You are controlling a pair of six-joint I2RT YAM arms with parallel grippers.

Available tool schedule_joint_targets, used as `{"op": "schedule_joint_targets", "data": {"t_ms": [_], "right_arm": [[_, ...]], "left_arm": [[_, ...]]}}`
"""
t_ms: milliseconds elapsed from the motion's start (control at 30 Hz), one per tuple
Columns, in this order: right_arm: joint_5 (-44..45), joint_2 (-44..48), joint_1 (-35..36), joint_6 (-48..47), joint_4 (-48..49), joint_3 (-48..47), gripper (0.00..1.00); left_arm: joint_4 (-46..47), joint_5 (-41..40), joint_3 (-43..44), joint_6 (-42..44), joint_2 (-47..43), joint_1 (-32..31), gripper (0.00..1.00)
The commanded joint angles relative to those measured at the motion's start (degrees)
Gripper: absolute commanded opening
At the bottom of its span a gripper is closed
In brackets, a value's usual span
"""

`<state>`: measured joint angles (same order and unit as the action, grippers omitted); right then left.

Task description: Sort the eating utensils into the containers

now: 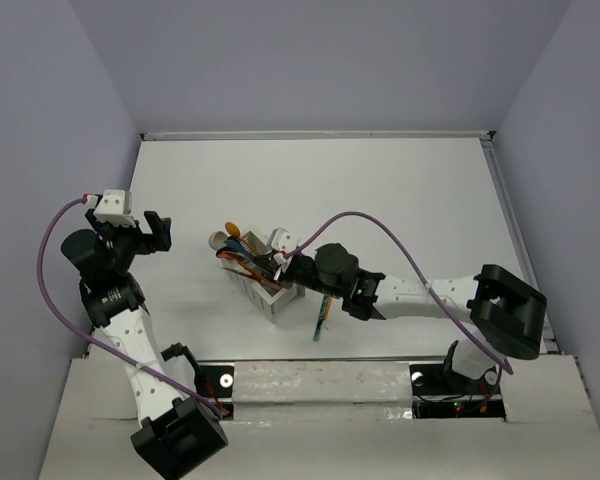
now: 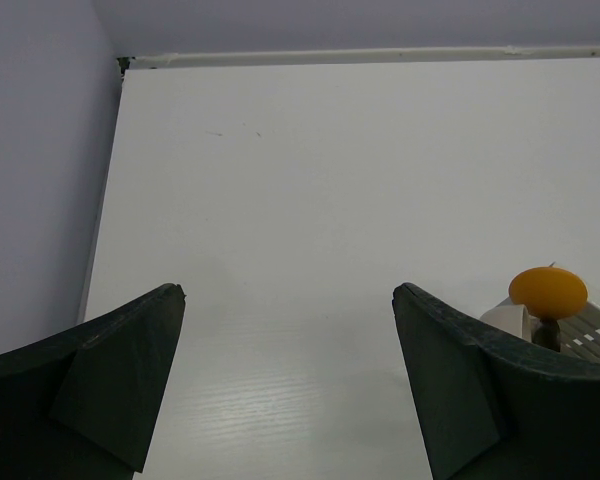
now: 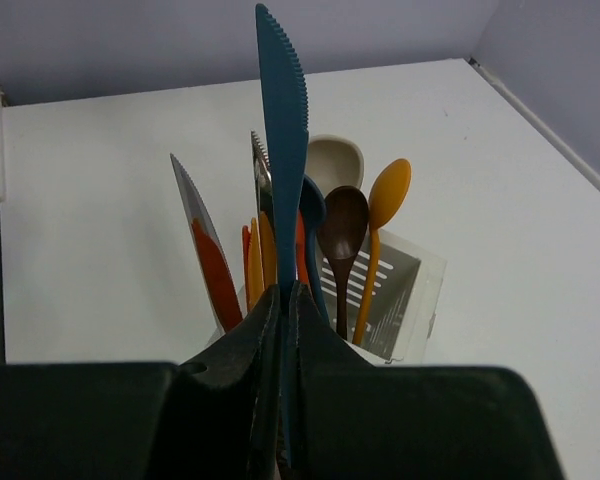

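My right gripper (image 1: 283, 266) (image 3: 287, 290) is shut on a teal knife (image 3: 282, 150), serrated blade pointing up, right at the near side of the white slotted container (image 1: 272, 297) (image 3: 405, 290). Another teal utensil lies on the table beside an orange one, below the gripper in the top view (image 1: 320, 318). In the right compartment stand an orange spoon (image 3: 390, 195), a brown spoon (image 3: 342, 225), a beige spoon (image 3: 335, 160) and a blue spoon (image 3: 313, 212). In the left one stand a grey knife (image 3: 187, 195), a red knife (image 3: 218, 275) and orange knives (image 3: 255, 262). My left gripper (image 1: 163, 232) (image 2: 290, 295) is open and empty, left of the container.
The white table (image 1: 380, 190) has a raised back edge and a rail along its right side (image 1: 510, 230). In the left wrist view the orange spoon bowl (image 2: 547, 289) and a container corner (image 2: 592, 330) peek in behind the right finger.
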<state>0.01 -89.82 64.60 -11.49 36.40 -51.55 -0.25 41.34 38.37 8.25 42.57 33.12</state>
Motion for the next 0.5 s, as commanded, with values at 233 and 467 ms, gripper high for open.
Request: {"op": "schedule_joint_targets", "data": {"t_ms": [233,467], "right_arm": [[-0.98,-2.99,-0.79,-2.14,11.23,3.91,0.00],[2.80,2.19,-0.79,-2.75,9.48,5.76,0.40]], "left_arm": [[1.92,1.11,1.18,0.27,-0.73,0.36,0.97],[-2.38,-0.12,3.90,1.68,2.34,0.36,0.93]]}}
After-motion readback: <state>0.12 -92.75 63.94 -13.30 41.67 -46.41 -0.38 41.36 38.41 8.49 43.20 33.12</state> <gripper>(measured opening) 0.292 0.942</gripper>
